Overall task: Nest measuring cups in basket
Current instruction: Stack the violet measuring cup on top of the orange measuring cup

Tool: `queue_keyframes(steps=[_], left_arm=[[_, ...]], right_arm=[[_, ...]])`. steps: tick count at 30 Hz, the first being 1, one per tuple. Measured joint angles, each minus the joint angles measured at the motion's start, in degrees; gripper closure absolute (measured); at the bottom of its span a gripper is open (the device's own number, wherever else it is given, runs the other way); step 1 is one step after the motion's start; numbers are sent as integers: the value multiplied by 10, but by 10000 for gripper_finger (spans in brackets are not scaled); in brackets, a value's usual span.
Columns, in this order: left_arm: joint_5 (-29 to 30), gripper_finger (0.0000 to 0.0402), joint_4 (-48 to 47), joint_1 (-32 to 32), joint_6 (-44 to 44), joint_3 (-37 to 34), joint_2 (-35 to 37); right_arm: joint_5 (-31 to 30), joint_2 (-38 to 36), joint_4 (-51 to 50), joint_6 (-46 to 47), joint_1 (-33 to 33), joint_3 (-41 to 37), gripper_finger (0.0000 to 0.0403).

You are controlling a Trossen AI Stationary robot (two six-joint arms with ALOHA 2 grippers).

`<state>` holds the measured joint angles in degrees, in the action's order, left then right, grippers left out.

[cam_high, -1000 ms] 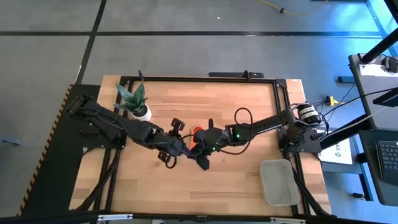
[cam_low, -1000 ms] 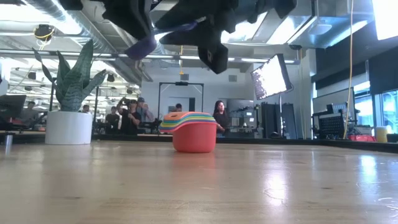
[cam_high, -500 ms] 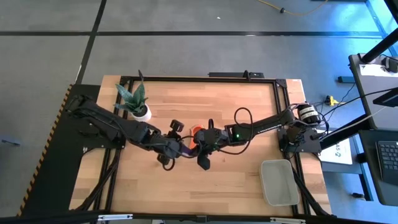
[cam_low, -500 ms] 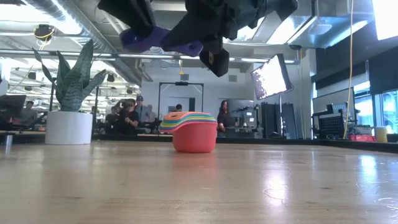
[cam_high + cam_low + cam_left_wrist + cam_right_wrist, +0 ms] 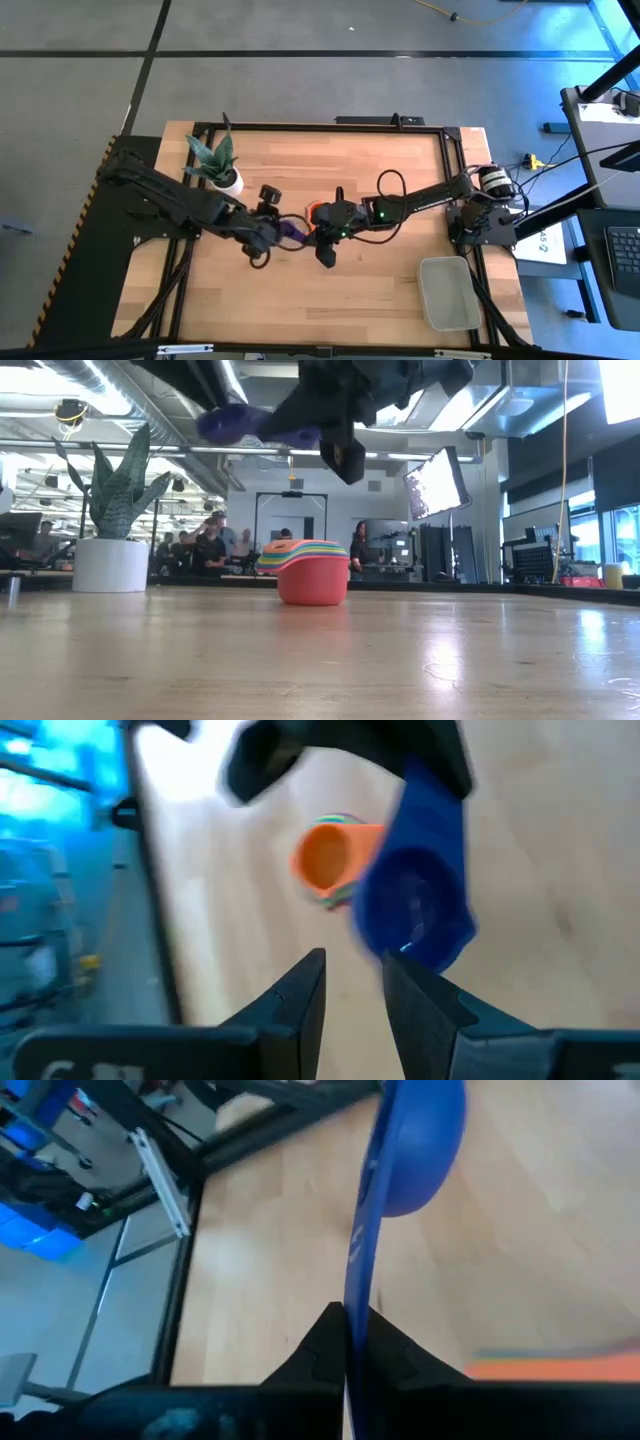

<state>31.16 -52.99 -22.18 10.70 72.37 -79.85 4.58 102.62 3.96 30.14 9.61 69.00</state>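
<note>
A purple-blue measuring cup (image 5: 292,228) hangs in the air above the middle of the table, between my two grippers. My right gripper (image 5: 310,232) is shut on its handle. My left gripper (image 5: 355,985) is open, with its fingertips just short of the cup's bowl (image 5: 415,905) on the table's left side. A stack of nested cups (image 5: 310,575), red at the bottom and orange on top, rests on its base on the table beyond them. It also shows in the high view (image 5: 318,208). The basket (image 5: 449,292) stands at the table's near right corner. My right gripper pinches the cup's flat handle (image 5: 355,1275) between its two fingers, which lie along the handle. The fingers come roughly level from the table's right. The cup is lifted clear of the table, its bowl (image 5: 420,1140) sticking out beyond the fingertips.
A white plant pot (image 5: 228,180) with a green plant stands at the far left of the table. A black frame (image 5: 320,125) runs round the table's edge. People stand in the room behind the table (image 5: 200,550). Bare wood lies between the stack and the basket.
My left gripper has opened and risen a little, still close to the purple-blue cup. The cup stays aloft in my right gripper and has turned from tipped to nearly level.
</note>
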Motion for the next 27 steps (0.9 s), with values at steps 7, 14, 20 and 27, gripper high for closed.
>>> queue_keyframes(steps=[7,14,20,27], left_arm=[[112,305,-3,-28,-8,0,66],[146,305,-1,-57,-54,0,110],[145,305,-5,-106,-90,-10,111],[161,305,-1,-129,-111,-37,110]], right_arm=[[-52,-3,87,132,-8,-34,403],[-129,-3,207,234,-4,-82,403],[-197,-36,236,254,-4,-150,403],[-242,-92,321,294,-4,-254,403]])
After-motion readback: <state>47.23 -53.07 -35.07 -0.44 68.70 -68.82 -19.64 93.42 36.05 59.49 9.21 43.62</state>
